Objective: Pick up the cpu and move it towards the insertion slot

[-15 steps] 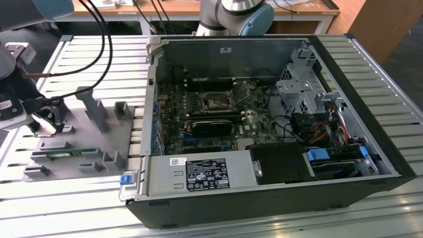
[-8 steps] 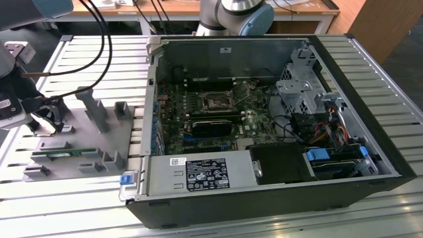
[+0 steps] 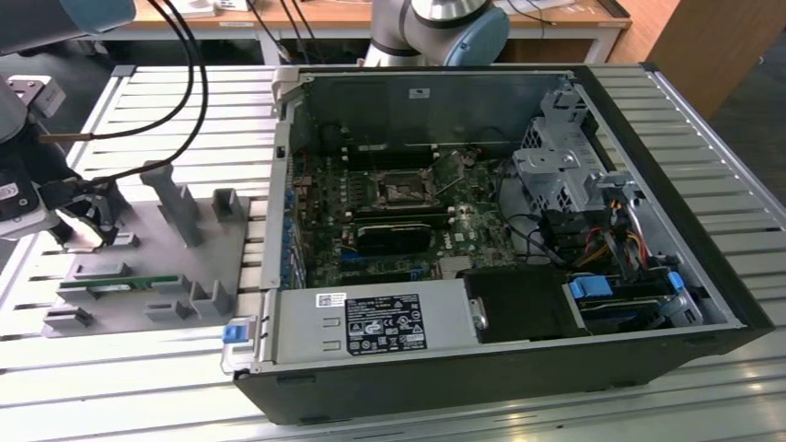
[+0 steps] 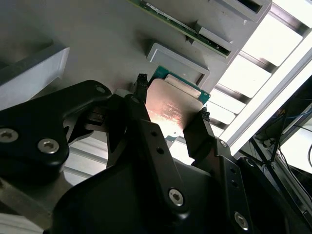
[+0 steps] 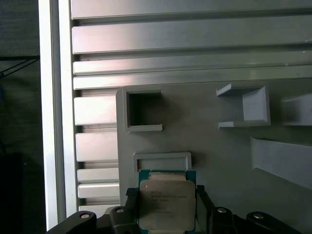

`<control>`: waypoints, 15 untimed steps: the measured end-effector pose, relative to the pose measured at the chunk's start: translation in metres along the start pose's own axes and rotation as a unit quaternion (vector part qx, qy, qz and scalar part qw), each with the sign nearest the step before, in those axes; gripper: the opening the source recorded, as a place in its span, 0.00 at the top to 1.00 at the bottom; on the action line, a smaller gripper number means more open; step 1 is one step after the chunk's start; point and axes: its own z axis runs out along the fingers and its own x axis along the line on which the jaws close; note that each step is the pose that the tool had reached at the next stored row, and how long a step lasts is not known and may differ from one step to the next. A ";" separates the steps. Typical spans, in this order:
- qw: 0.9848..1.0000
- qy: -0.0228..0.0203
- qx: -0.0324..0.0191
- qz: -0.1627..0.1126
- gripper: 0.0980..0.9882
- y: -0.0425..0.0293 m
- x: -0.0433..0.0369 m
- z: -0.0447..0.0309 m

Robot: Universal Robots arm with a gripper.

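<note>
The cpu [image 5: 166, 207] is a flat square chip with a silvery metal top and a green rim. It lies on the grey fixture plate [image 5: 214, 146], just before a small grey bracket [image 5: 162, 158]. My gripper [image 5: 166, 194] has its two black fingers [image 4: 141, 105] against opposite edges of the cpu [image 4: 171, 112], shut on it. In the exterior view the gripper [image 3: 80, 230] is at that view's left, low over the fixture plate [image 3: 184, 262]. The insertion slot [image 3: 402, 191], a square socket with a shiny frame, sits on the green motherboard inside the open computer case.
The open black computer case [image 3: 639, 276] fills the middle and right of the exterior view, on a slatted aluminium table [image 3: 160, 101]. A green memory stick [image 3: 120, 285] lies in holders on the fixture plate, among grey upright posts [image 3: 168, 198]. Black cables [image 3: 184, 83] hang near the arm.
</note>
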 end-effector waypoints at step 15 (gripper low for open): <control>1.000 0.000 0.000 0.003 0.49 0.0001 0.0001 -0.0039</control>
